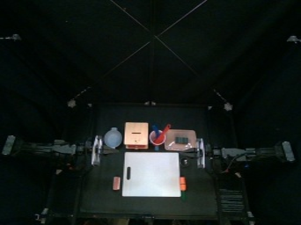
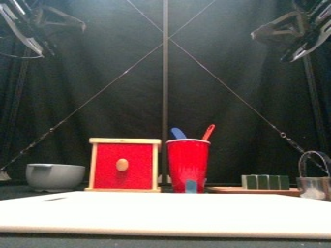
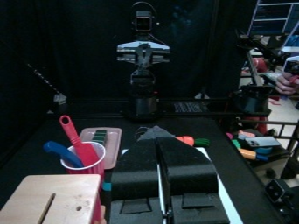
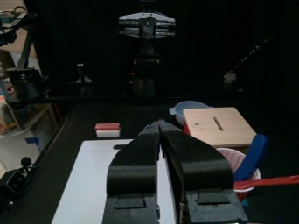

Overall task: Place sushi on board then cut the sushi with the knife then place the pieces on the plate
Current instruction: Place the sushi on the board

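While off board (image 1: 153, 174), sushi (image 2: 265, 181) (on plate (image 2: 226, 190))

Two toy knives, one blue knife (image 2: 179, 134) and one red knife (image 2: 207, 132), share one red cup (image 2: 188, 165). Left of the knives: one wooden box (image 2: 124, 165), one blue-grey bowl (image 2: 54, 174). Right: one pink tray (image 2: 223, 190), one sushi roll (image 2: 268, 181), one metal cutter (image 2: 315, 176). In front: one white board (image 1: 153, 174), flanked by two small toy foods (image 1: 116, 182) (image 1: 182, 183).

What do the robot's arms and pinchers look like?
The left arm and right arm are thin, black and jointed. The left gripper and right gripper each have two long black jaws, wide at the base and narrowing to a tip like a beak. A silver cross-plate sits across the right one.
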